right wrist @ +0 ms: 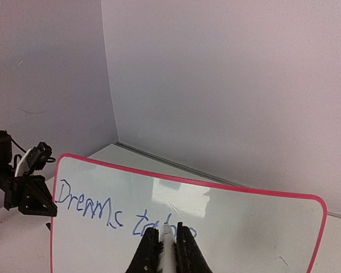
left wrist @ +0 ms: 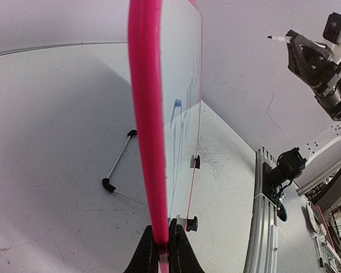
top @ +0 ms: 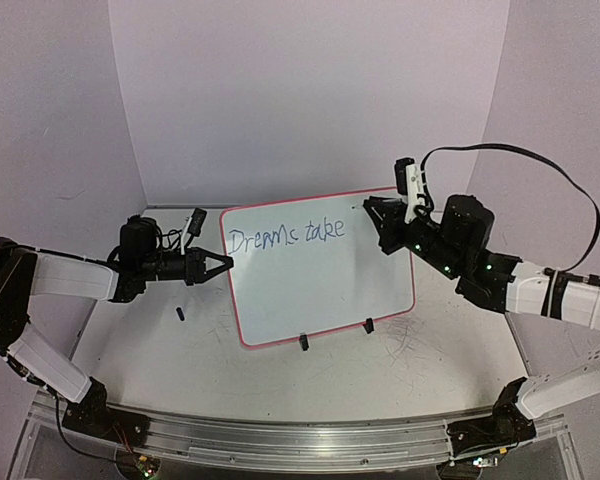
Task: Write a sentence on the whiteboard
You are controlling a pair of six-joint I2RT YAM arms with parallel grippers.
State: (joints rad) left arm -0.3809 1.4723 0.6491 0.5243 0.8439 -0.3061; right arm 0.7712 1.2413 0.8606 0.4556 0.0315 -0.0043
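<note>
From above, the whiteboard (top: 320, 270) stands upright on the table (top: 180, 370) on two black feet (top: 303, 342), with "Dreams take" written in blue.

Left wrist: the left gripper (left wrist: 163, 243) pinches the board's pink edge.

Right wrist: the right gripper (right wrist: 167, 232) is clamped on a marker (right wrist: 167, 253), tip pointing toward the writing.

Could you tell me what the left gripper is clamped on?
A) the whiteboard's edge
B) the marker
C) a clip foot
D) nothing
A: the left gripper is shut on the whiteboard's pink rim, while the right gripper holds the marker.
</note>
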